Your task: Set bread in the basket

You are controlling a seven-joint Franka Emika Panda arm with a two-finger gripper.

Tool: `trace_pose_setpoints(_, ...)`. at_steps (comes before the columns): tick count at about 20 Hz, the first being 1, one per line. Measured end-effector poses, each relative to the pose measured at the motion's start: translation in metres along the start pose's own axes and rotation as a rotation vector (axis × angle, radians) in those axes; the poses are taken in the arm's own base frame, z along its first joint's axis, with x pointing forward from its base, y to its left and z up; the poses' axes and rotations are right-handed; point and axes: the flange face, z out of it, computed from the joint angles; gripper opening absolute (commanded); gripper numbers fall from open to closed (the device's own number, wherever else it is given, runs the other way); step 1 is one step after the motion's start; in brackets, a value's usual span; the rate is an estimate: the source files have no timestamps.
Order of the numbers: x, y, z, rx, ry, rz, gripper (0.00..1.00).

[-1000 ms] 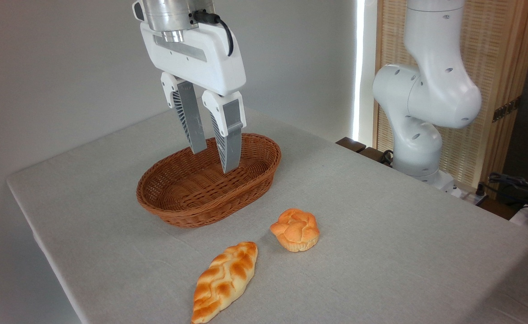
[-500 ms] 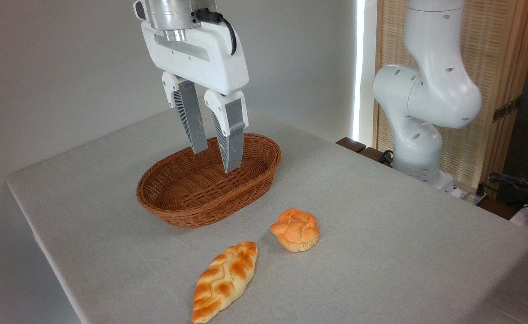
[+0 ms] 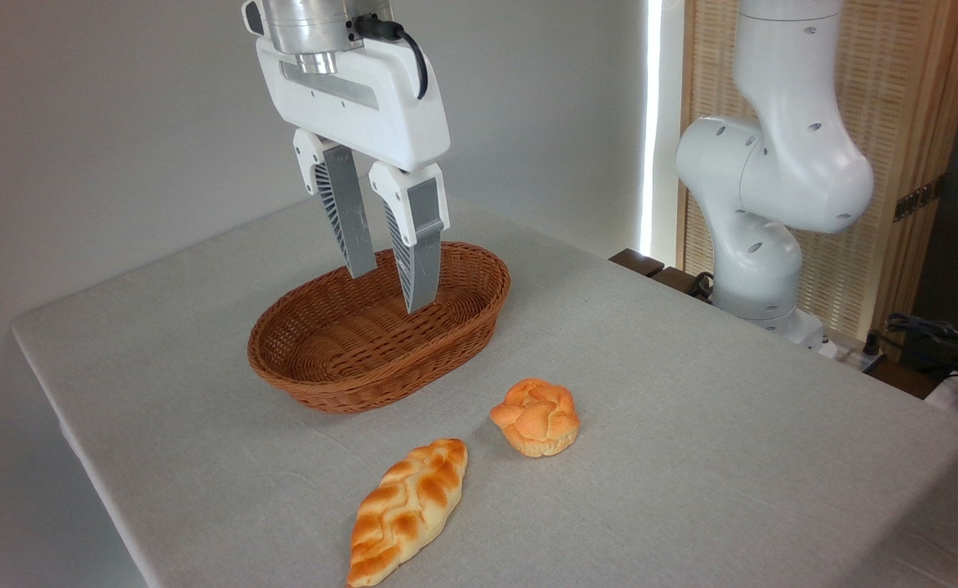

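Bread (image 3: 407, 512) lies untouched on the desk (image 3: 691, 425), at about 6 o'clock from the basket (image 3: 340, 384) and well apart from it, so nothing of the task is done as far as can be seen: the basket is empty and the loaf has yet to be reached, grasped, carried and set down. The hand (image 3: 387, 286) hangs over the far part of the basket, holding nothing, its two fingers fully parted with a wide gap between them. The loaf's long axis runs from about 7 o'clock to 1 o'clock, one pointed end toward the desk's near edge, the other toward the small round bun (image 3: 536, 416) lying near it at about 1 o'clock.
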Motion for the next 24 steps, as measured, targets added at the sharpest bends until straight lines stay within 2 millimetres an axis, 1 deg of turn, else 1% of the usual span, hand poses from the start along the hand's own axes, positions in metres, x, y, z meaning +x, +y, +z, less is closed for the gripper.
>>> trace_pose_setpoints(12,-0.003,-0.003,0.000,0.001,0.001,-0.018,1.00)
trace_pose_setpoints(15,-0.006,-0.013,0.003,0.028,0.031,-0.078,1.00)
trace_pose_setpoints(17,-0.006,-0.021,0.015,0.058,0.066,-0.108,1.00)
trace_pose_setpoints(21,-0.002,-0.026,0.051,0.084,0.107,-0.228,1.00)
trace_pose_setpoints(24,-0.001,-0.026,0.086,0.092,0.124,-0.281,1.00)
